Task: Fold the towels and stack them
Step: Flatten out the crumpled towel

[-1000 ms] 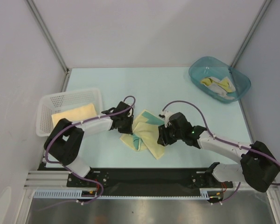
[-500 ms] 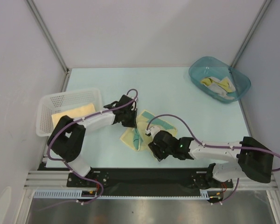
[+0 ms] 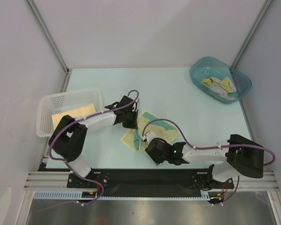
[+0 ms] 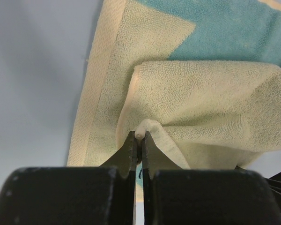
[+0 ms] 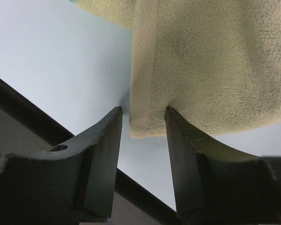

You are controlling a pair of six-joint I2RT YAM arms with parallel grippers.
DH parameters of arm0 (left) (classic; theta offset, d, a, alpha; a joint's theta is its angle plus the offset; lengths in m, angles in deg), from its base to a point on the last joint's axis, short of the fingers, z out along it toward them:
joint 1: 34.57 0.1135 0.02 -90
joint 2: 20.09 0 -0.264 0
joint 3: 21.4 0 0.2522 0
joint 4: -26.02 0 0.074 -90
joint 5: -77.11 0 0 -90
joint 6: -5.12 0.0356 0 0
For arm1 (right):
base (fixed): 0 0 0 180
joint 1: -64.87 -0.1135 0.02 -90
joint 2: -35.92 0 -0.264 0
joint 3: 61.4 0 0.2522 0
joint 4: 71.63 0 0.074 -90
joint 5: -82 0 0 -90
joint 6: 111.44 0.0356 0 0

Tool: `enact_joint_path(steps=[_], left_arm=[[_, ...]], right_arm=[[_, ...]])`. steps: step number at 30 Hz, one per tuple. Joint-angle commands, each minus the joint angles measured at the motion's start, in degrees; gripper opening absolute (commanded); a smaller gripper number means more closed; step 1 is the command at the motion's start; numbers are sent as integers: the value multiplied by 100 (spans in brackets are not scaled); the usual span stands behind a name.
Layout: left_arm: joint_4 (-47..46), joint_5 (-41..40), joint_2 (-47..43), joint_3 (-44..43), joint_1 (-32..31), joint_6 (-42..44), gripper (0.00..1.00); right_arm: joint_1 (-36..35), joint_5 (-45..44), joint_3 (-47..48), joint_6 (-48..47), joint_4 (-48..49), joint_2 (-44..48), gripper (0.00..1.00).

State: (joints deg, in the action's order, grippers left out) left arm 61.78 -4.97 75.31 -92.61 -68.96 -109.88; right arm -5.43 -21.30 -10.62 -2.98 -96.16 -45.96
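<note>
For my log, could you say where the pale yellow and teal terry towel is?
In the top view the towel lies front-centre, between the left hand and right hand, right of the white mesh basket.

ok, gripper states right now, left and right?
Left gripper: shut, pinching a fold of the pale yellow and teal terry towel.
Right gripper: open, jaws either side of that towel's hemmed corner, not clamped.

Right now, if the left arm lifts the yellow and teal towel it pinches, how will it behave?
Probably floppy: the towel bunches into soft folds where the left gripper pinches it, so it should drape. Likely light, being thin cloth. Its terry pile looks grippy, so slipping seems unlikely.
</note>
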Motion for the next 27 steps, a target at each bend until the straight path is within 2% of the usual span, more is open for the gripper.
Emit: enact_joint_path(steps=[1, 3, 4, 6, 7, 11, 15, 20, 24, 27], left_arm=[[-20, 78, 23, -205, -32, -32, 0], [-20, 78, 14, -205, -41, -41, 0], [-12, 78, 6, -196, -33, -41, 0], [-3, 60, -38, -214, -32, -58, 0], [50, 69, -65, -240, -32, -58, 0], [365, 86, -459, -538, -32, -14, 0], [700, 218, -1311, -916, -41, 3, 0], [315, 1315, -2594, -1031, -155, 48, 1], [-133, 1773, -3280, -1381, -366, -251, 0], [-372, 2081, -3527, -1750, -498, -462, 0]], right_arm=[[-194, -540, 16, 140, -48, -196, 45], [-300, -717, 8, 289, -127, -240, 38], [-335, -892, 8, 325, -145, -231, 26], [-388, -1051, 42, 456, -311, -109, 11], [-396, -1226, 69, 527, -408, -30, 0], [-362, -1728, 437, 790, -1154, 672, 0], [-125, -2053, 1200, 1054, -2461, 1560, 0], [-45, -2650, 2211, 827, -3605, 2518, 0], [-54, -2915, 3301, 493, -4030, 2739, 0], [-264, -2959, 3891, 36, -3899, 2993, 0]])
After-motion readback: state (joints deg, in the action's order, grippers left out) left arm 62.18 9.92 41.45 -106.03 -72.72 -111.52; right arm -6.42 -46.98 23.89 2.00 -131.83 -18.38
